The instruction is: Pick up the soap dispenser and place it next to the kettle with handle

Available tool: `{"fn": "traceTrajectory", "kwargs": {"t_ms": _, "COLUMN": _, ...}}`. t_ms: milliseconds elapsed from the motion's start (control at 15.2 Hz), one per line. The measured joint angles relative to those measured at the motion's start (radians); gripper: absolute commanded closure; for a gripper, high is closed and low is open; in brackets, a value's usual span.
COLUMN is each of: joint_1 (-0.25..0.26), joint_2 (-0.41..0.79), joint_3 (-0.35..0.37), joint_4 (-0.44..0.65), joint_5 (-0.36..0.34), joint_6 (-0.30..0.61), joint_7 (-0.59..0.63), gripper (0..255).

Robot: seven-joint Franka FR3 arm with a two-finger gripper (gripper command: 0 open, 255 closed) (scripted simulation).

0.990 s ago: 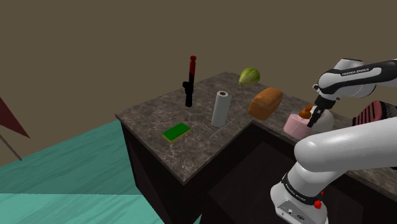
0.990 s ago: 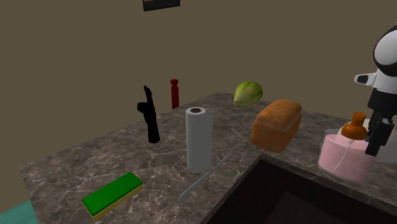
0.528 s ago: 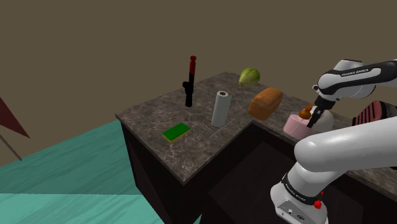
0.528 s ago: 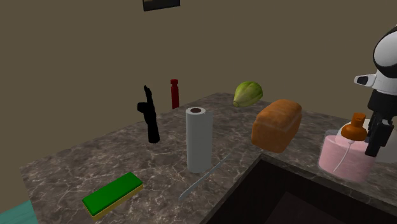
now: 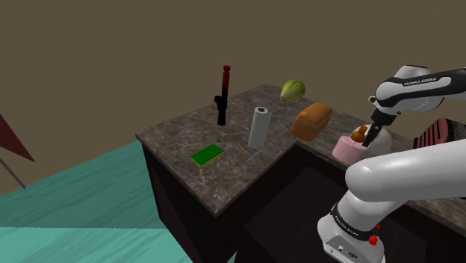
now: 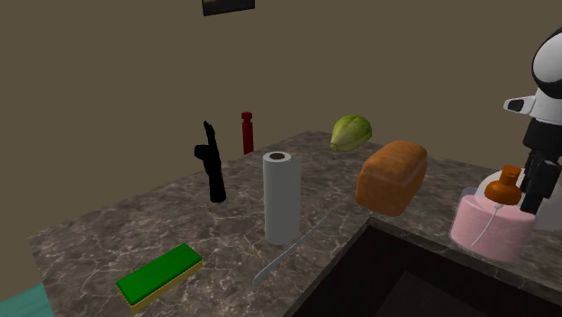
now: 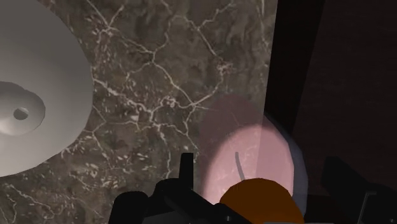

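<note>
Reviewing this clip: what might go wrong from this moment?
The jaws stand open around only the rounded orange cap; a grip there might slip. The pink soap dispenser stands at the edge of the counter beside the dark recess, so a nudge may tip it in.

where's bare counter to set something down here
Bare counter lies between the sponge and the paper roll, and between that roll and the loaf. It is crowded round the dispenser, with the gripper over it and the kettle beside it.

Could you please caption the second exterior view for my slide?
Open black gripper at the orange pump of a pink soap dispenser on a dark veined counter.
</note>
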Motion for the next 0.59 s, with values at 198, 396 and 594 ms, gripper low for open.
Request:
{"fn": "traceTrajectory", "kwargs": {"t_ms": 198, "joint_1": -0.013, "joint_2": -0.047, "joint_3": 0.046, "joint_4": 0.037, "joint_5": 0.018, "joint_6": -0.086, "joint_7": -0.002, "gripper": 0}}
{"fn": "traceTrajectory", "kwargs": {"t_ms": 396, "joint_1": -0.014, "joint_2": -0.055, "joint_3": 0.057, "joint_4": 0.047, "joint_5": 0.023, "joint_6": -0.105, "joint_7": -0.001, "gripper": 0}}
{"fn": "traceTrajectory", "kwargs": {"t_ms": 594, "joint_1": -0.014, "joint_2": -0.056, "joint_3": 0.059, "joint_4": 0.047, "joint_5": 0.024, "joint_6": -0.108, "joint_7": 0.0, "gripper": 0}}
